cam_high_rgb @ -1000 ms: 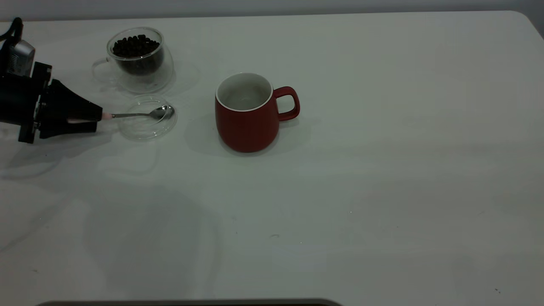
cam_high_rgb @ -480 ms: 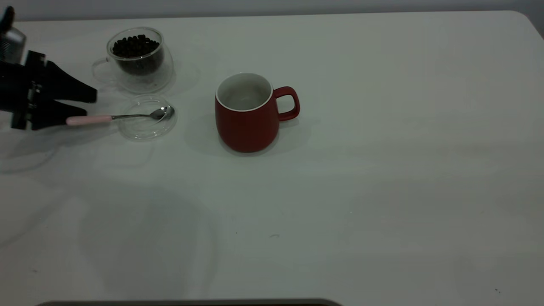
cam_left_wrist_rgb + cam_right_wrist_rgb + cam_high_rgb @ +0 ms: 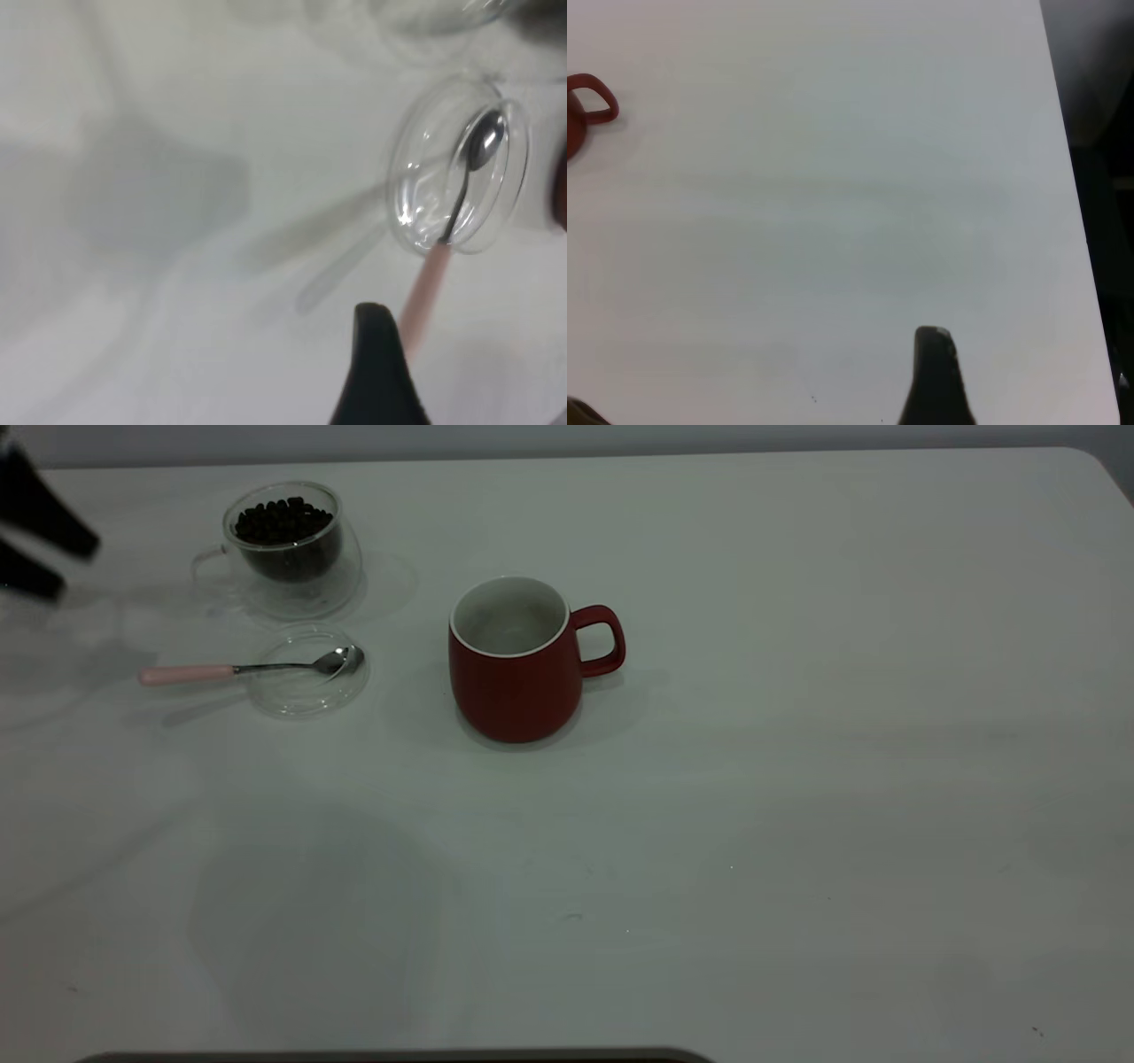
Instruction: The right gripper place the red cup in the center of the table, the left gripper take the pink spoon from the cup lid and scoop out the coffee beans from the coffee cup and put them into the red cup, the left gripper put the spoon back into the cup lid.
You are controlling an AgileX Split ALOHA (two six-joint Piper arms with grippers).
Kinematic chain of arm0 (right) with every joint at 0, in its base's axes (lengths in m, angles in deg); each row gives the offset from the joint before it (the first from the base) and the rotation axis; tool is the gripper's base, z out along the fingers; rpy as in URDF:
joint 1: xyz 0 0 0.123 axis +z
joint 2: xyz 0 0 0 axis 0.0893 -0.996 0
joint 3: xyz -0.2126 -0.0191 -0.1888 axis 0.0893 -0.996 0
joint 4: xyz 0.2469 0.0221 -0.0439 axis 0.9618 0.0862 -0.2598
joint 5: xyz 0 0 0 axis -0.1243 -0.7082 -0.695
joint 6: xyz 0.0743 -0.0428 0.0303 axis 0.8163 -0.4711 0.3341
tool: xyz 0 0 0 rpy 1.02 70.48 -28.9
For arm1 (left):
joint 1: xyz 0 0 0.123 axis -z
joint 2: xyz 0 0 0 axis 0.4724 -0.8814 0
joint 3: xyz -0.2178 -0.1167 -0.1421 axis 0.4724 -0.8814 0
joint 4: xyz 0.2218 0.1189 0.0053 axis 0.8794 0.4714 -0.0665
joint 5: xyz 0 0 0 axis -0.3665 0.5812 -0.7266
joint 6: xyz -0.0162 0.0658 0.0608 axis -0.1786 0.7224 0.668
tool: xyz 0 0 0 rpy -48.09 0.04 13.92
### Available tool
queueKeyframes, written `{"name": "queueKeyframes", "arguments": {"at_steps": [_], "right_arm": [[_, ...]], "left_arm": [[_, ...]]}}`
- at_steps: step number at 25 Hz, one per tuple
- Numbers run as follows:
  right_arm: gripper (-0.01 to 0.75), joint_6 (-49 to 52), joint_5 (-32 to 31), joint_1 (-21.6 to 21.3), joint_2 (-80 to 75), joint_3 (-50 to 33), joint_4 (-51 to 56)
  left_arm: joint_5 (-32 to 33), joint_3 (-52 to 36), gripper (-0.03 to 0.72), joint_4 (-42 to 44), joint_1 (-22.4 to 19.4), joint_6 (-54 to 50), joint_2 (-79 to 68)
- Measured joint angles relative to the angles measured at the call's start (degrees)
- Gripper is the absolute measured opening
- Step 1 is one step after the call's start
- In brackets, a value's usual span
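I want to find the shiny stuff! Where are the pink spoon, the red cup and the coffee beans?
pink spoon [image 3: 186, 674], exterior view, on its pink handle.
red cup [image 3: 514, 691], exterior view, on its red outer wall.
coffee beans [image 3: 282, 521], exterior view, on top of the heap.

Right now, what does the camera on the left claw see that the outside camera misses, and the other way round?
Only the left wrist view shows the spoon's bowl from above through the glass cup lid. Only the exterior view shows the coffee beans in the coffee cup and the whole red cup. Both show the pink spoon, its bowl on the lid, and the left claw.
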Motion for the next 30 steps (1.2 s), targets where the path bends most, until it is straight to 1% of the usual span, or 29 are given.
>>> {"name": "queueKeyframes", "arguments": {"at_steps": [4, 6, 9, 12, 16, 18, 20, 22, 26, 30], "right_arm": [[0.590, 0.0, 0.0, 0.0, 0.0, 0.0, 0.0], [0.590, 0.0, 0.0, 0.0, 0.0, 0.0, 0.0], [0.590, 0.0, 0.0, 0.0, 0.0, 0.0, 0.0], [0.590, 0.0, 0.0, 0.0, 0.0, 0.0, 0.0], [0.590, 0.0, 0.0, 0.0, 0.0, 0.0, 0.0], [0.590, 0.0, 0.0, 0.0, 0.0, 0.0, 0.0], [0.590, 0.0, 0.0, 0.0, 0.0, 0.0, 0.0], [0.590, 0.0, 0.0, 0.0, 0.0, 0.0, 0.0], [0.590, 0.0, 0.0, 0.0, 0.0, 0.0, 0.0], [0.590, 0.0, 0.0, 0.0, 0.0, 0.0, 0.0]], "left_arm": [[0.1, 10.3, 0.589, 13.5, 7.2, -15.0, 4.6], [0.1, 13.1, 0.589, 19.7, 10.9, -21.1, 7.0], [0.1, 14.5, 0.589, 27.3, 16.3, -26.6, 10.9], [0.1, 14.5, 0.589, 31.5, 20.9, -29.8, 15.1], [0.1, 13.9, 0.589, 33.3, 25.8, -31.3, 21.3], [0.1, 10.7, 0.589, 33.4, 28.1, -31.3, 25.2], [0.1, 5.5, 0.589, 33.4, 30.0, -31.3, 30.3], [0.1, -1.6, 0.589, 33.4, 31.5, -31.3, 35.5], [0.1, -15.9, 0.589, 33.3, 32.1, -32.8, 46.6], [0.1, -27.2, 0.589, 33.4, 32.1, -33.6, 56.5]]}}
